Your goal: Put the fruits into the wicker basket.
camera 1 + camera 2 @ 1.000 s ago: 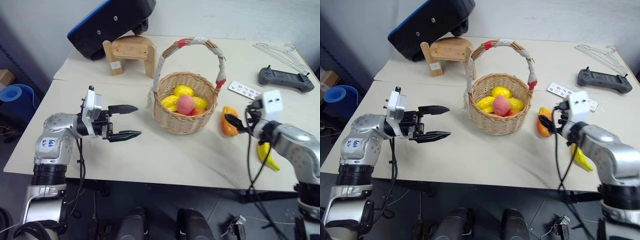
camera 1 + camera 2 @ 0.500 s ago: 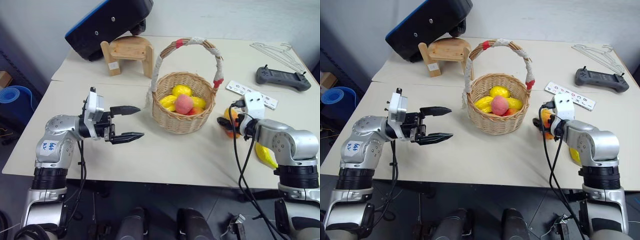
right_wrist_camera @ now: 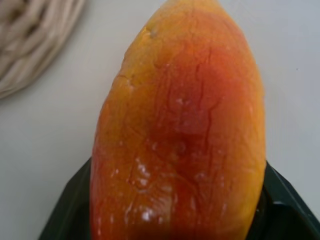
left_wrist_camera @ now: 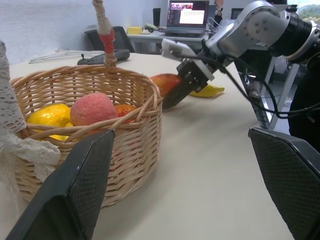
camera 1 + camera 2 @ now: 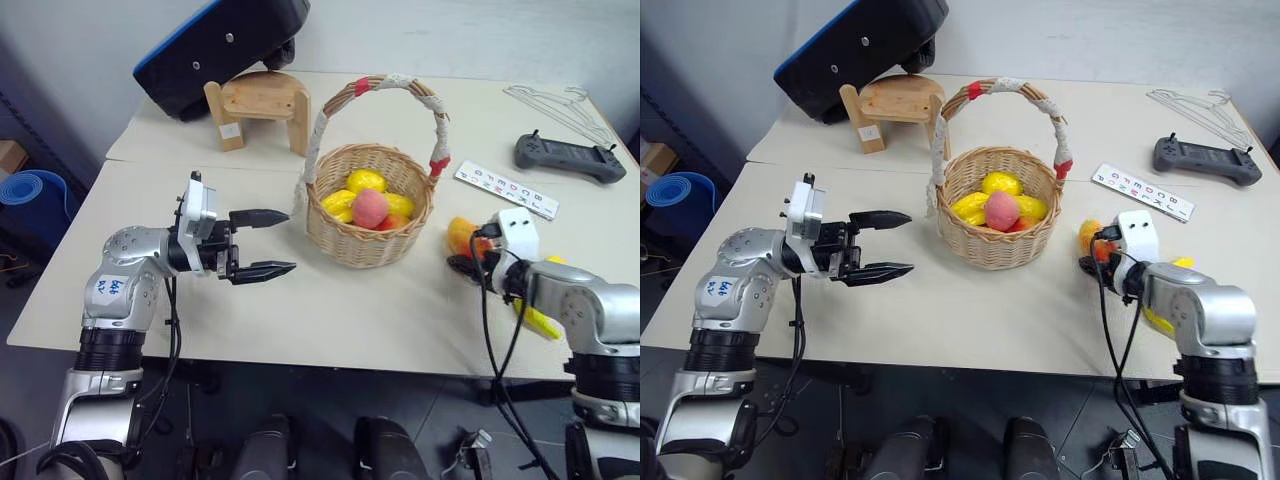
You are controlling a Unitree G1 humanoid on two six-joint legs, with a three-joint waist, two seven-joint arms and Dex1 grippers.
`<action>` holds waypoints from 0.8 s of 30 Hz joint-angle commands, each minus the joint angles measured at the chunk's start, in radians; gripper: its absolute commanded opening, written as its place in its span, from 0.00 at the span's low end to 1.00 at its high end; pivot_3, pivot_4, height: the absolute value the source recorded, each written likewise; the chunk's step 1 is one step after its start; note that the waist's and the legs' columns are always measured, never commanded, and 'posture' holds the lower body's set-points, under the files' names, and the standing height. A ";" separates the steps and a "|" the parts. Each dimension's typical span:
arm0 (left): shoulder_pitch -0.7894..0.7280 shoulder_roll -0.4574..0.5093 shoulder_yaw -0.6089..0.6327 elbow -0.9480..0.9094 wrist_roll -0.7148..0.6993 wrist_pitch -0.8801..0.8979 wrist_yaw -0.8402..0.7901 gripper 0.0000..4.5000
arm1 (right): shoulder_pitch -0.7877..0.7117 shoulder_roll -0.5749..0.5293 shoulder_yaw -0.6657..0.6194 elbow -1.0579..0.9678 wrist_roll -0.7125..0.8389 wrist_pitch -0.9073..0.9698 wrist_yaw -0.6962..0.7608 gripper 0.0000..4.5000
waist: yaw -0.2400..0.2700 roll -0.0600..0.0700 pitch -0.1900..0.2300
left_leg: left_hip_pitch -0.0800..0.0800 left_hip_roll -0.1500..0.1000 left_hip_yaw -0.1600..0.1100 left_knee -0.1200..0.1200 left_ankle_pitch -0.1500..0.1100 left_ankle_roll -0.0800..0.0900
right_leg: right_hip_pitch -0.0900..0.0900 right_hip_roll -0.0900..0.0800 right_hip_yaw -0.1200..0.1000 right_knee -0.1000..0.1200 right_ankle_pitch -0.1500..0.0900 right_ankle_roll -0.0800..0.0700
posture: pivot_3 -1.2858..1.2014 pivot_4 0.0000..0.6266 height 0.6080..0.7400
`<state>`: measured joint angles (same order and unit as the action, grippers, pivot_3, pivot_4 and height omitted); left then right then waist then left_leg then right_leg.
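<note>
1. The wicker basket (image 5: 368, 205) stands near the middle of the pale table (image 5: 330, 310), its tall arched handle wrapped in white cord with red bands.
2. Inside the basket lie a pink peach (image 5: 371, 208) and several yellow lemon-like fruits (image 5: 366, 181), with a bit of orange-red fruit showing beneath them.
3. The left gripper (image 5: 262, 242) hovers above the table to the left of the basket, pointing toward it. Its two black fingers are spread wide apart and hold nothing.
4. The right gripper (image 5: 468, 262) sits low at the table to the right of the basket, right at the mango (image 5: 461, 236).
5. In the right wrist view the mango (image 3: 180, 130) lies between the two dark fingers (image 3: 70, 210), which reach along both of its sides. Whether they are pressing on it yet cannot be told.
6. The left wrist view shows the mango (image 4: 167, 81) resting on the table just beyond the basket's rim, with the right gripper's dark fingers over it.
7. A yellow banana (image 5: 538, 318) lies on the table behind the right forearm, near the table's right edge.
8. At the far left of the table a small wooden stool (image 5: 262, 105) stands with a black and blue case (image 5: 225, 45) leaning on it.
9. At the far right are a dark handheld controller (image 5: 572, 155), white wire hangers (image 5: 550, 98) and a white strip with coloured letters (image 5: 505, 188).
</note>
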<state>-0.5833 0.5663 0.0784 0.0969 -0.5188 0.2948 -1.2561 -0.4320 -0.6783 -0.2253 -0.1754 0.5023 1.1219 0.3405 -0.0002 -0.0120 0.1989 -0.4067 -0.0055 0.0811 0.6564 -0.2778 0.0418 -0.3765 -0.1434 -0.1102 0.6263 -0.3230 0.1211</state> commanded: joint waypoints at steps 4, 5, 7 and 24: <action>-0.003 0.017 0.040 -0.019 -0.033 0.010 0.013 1.00 | -0.050 -0.095 -0.183 -0.340 0.325 0.077 0.206 0.48 | -0.007 0.000 0.000 | 0.001 0.001 0.000 -0.001 0.000 0.000 | 0.000 0.000 0.000 0.000 0.000 0.000 | 0.52 0.24 1.00; -0.001 0.017 0.042 -0.020 -0.034 0.011 0.016 1.00 | -0.088 -0.090 -0.179 -0.369 0.374 0.091 0.209 0.48 | -0.008 0.000 0.000 | 0.001 0.002 0.000 -0.001 0.000 0.000 | 0.000 0.000 0.001 0.000 0.000 0.000 | 0.52 0.24 1.00; 0.000 0.010 0.051 -0.023 -0.042 0.018 0.031 1.00 | -0.202 -0.043 -0.137 -0.384 0.452 0.136 0.166 0.48 | -0.011 0.000 0.000 | 0.002 0.002 0.000 -0.001 0.000 -0.001 | 0.000 -0.001 0.001 0.000 0.000 0.000 | 0.52 0.24 1.00; 0.031 -0.004 0.090 -0.082 -0.086 0.053 0.116 1.00 | -0.483 0.229 0.216 -0.047 0.109 0.097 -0.117 0.78 | -0.006 0.000 0.000 | -0.001 -0.001 0.000 -0.001 -0.001 0.000 | -0.002 -0.001 -0.002 0.000 0.000 0.000 | 0.52 0.24 1.00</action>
<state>-0.5585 0.5562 0.1497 0.0510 -0.5852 0.3485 -1.1472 -0.8978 -0.4381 0.0042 -0.1876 0.6168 1.2527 0.2037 -0.0062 -0.0120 0.1989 -0.4071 -0.0062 0.0808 0.6551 -0.2784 0.0418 -0.3780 -0.1441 -0.1120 0.6266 -0.3225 0.1214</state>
